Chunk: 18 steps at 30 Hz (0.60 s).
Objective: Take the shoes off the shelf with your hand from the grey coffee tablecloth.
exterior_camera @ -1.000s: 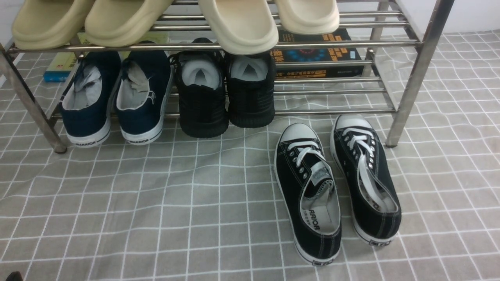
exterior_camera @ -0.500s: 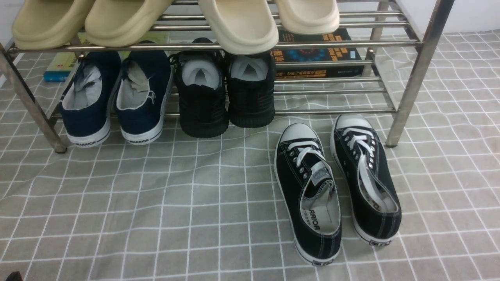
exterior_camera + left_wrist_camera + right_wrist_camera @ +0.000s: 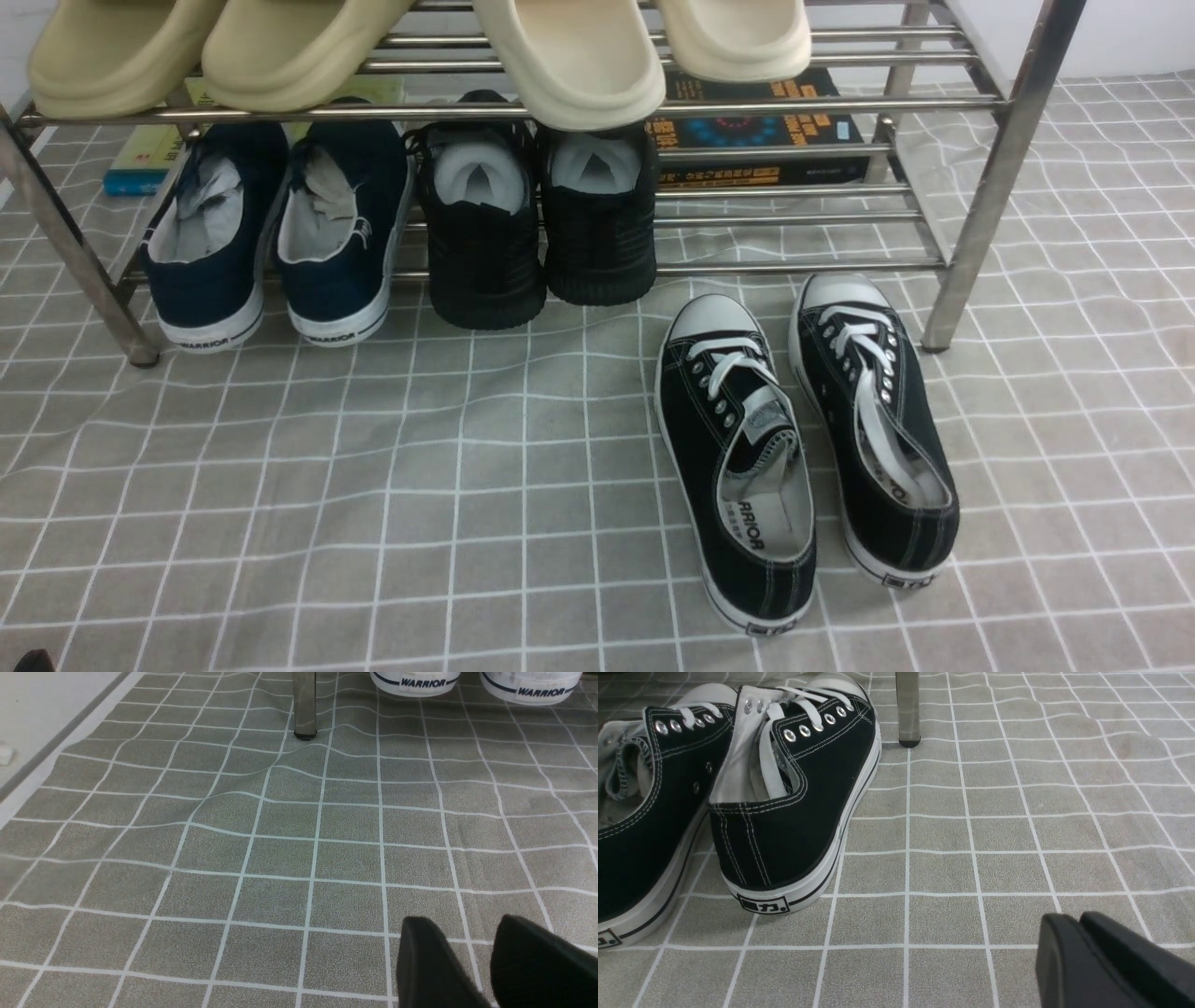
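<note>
Now shoes (image 3: 794, 793) well apart from right tool (image 3: 1083, 940).

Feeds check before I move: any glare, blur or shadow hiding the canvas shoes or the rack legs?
Front view: even, soft light; shoes sharp, mild sheen on the rack tubes, top edge cropped. Right wrist view: shoes and cloth crisp, right tool a dark out-of-focus mass in the corner. Left wrist view: cloth wrinkles shade softly near the rack leg, left tool blurred.
</note>
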Available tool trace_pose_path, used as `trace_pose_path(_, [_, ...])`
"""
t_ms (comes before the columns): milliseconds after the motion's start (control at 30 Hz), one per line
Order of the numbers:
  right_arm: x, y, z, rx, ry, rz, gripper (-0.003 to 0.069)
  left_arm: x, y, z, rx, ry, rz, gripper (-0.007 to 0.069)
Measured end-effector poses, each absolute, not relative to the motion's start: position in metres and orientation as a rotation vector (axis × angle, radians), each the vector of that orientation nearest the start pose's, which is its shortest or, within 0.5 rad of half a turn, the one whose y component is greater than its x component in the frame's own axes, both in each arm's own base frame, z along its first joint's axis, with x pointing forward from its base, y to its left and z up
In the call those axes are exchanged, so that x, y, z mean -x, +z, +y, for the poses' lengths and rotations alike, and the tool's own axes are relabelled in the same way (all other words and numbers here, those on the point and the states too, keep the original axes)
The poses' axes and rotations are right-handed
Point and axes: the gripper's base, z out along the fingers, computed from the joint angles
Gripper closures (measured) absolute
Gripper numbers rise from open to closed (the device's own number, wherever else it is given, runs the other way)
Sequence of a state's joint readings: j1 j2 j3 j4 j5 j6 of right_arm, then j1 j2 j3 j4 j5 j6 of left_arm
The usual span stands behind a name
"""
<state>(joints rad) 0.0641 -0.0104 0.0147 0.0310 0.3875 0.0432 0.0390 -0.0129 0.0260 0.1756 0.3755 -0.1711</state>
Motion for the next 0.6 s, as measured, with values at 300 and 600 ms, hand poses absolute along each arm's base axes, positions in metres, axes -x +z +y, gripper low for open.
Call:
trace_pose_path(300, [-0.0519, 0.1740, 0.0044, 0.001, 0.104, 1.877, 0.0594, -0.0521, 0.1719, 0.0079, 0.088, 0.082, 1.865, 0.0385])
trace_pose_path(600, [-0.0519, 0.1740, 0.0044, 0.001, 0.104, 1.877, 0.0590, -0.0521, 0.1719, 0.0079, 0.088, 0.082, 1.865, 0.0385])
